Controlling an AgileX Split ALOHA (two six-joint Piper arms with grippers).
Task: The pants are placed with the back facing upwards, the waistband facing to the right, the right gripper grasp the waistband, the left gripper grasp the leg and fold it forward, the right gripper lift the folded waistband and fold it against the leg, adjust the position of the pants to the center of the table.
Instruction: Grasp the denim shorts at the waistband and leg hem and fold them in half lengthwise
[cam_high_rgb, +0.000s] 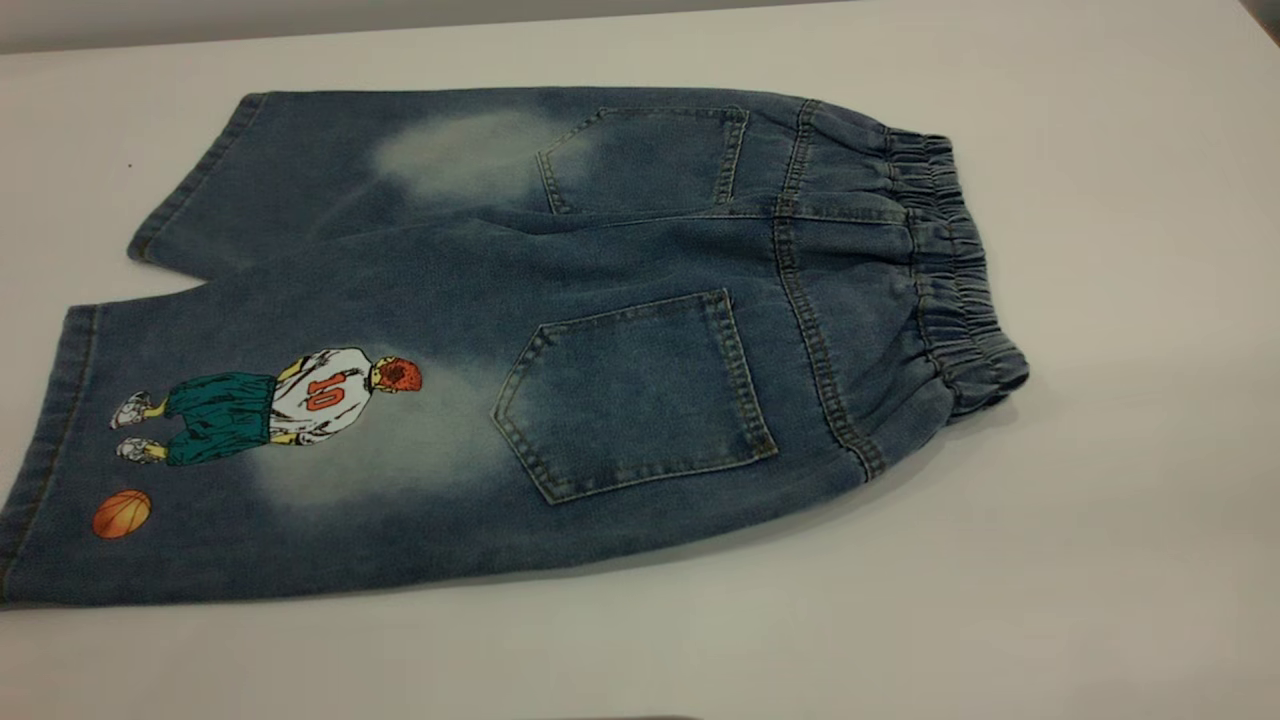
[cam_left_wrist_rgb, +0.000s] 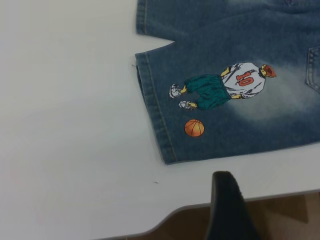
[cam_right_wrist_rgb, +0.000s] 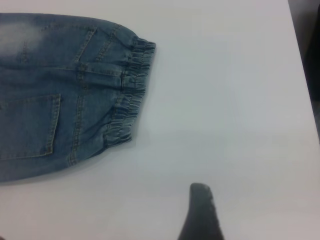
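Observation:
Blue denim pants (cam_high_rgb: 560, 330) lie flat on the white table (cam_high_rgb: 1120, 520), back up, with two back pockets showing. The elastic waistband (cam_high_rgb: 955, 270) points right and the leg hems (cam_high_rgb: 60, 440) point left. The near leg carries a printed basketball player (cam_high_rgb: 290, 400). Neither arm appears in the exterior view. In the left wrist view a dark part of my left gripper (cam_left_wrist_rgb: 227, 207) hangs over the table's edge, apart from the leg hem (cam_left_wrist_rgb: 155, 120). In the right wrist view my right gripper (cam_right_wrist_rgb: 202, 212) is over bare table, apart from the waistband (cam_right_wrist_rgb: 131, 95).
The table's rounded edge (cam_left_wrist_rgb: 165, 222) runs close by the left gripper, with brown floor beyond it. Another table edge (cam_right_wrist_rgb: 302, 65) shows in the right wrist view. Bare white table surrounds the pants on the right and near sides.

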